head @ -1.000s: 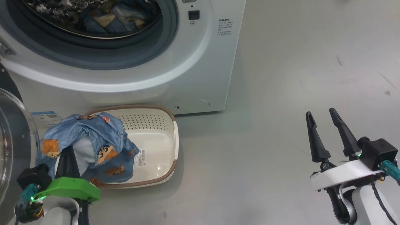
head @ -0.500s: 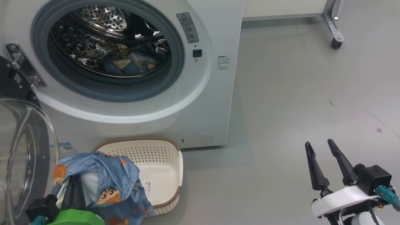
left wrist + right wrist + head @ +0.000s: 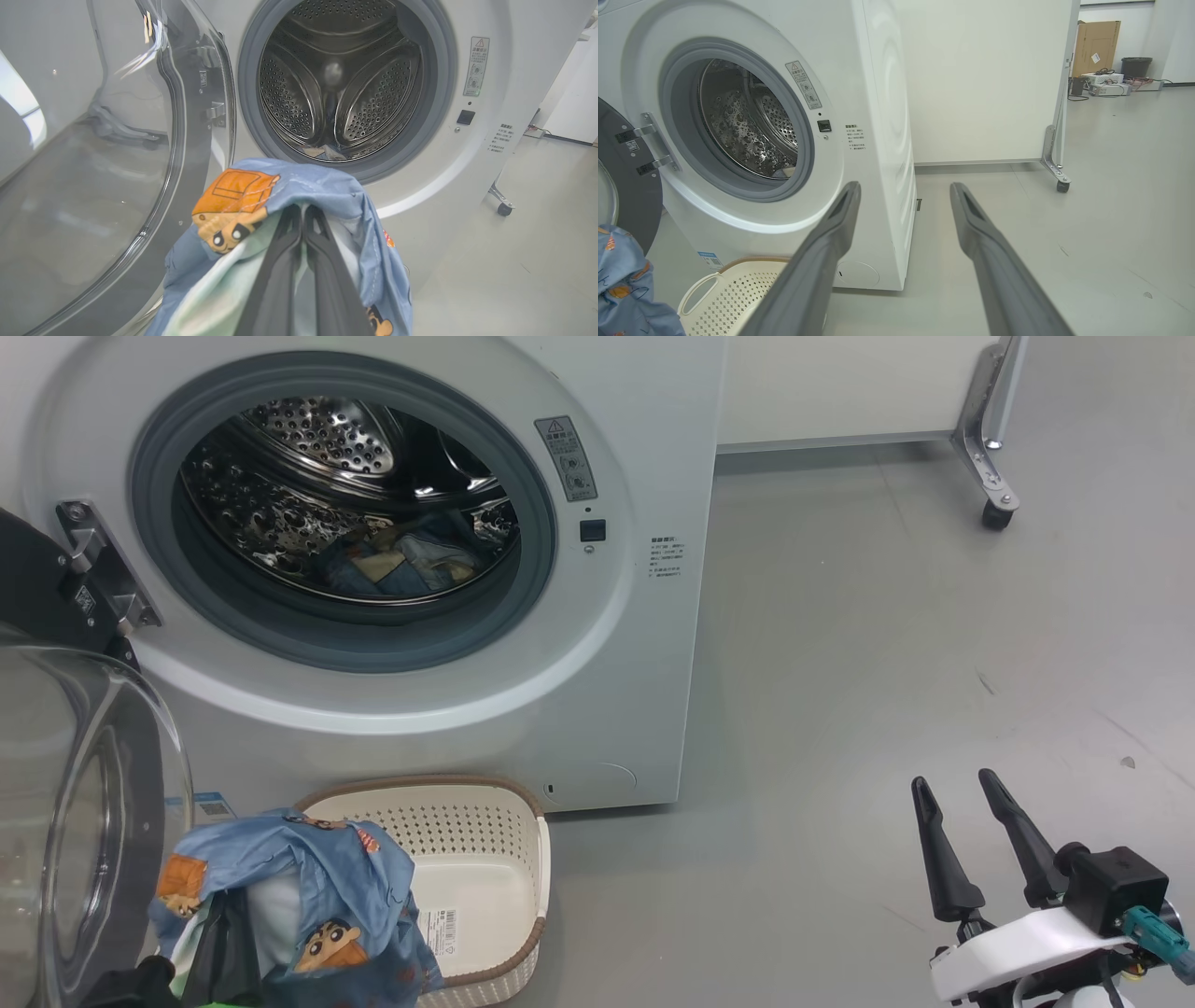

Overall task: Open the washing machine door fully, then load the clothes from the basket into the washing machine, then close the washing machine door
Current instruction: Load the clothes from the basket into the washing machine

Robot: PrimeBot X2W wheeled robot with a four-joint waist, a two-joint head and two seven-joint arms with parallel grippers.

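The white washing machine [image 3: 644, 644] stands with its door [image 3: 84, 821] swung open to the left. Some clothes [image 3: 401, 565] lie low in the steel drum [image 3: 336, 79]. My left gripper [image 3: 303, 210] is shut on a light blue piece of the clothes [image 3: 327, 184] with orange cartoon figures, held up in front of the drum opening. That piece [image 3: 308, 887] hangs over the left end of the cream basket [image 3: 485, 887], which sits on the floor against the machine. My right gripper [image 3: 954, 781] is open and holds nothing, over the floor to the right.
A white panel on a metal foot with a caster [image 3: 994, 513] stands behind the machine's right side. Bare grey floor [image 3: 887, 663] stretches to the right. A cardboard box [image 3: 1094, 46] and a bin stand far off.
The head camera has tilted up, so the whole drum opening now shows and the basket sits lower. The left gripper keeps its hold on the blue piece. The right gripper stays open.
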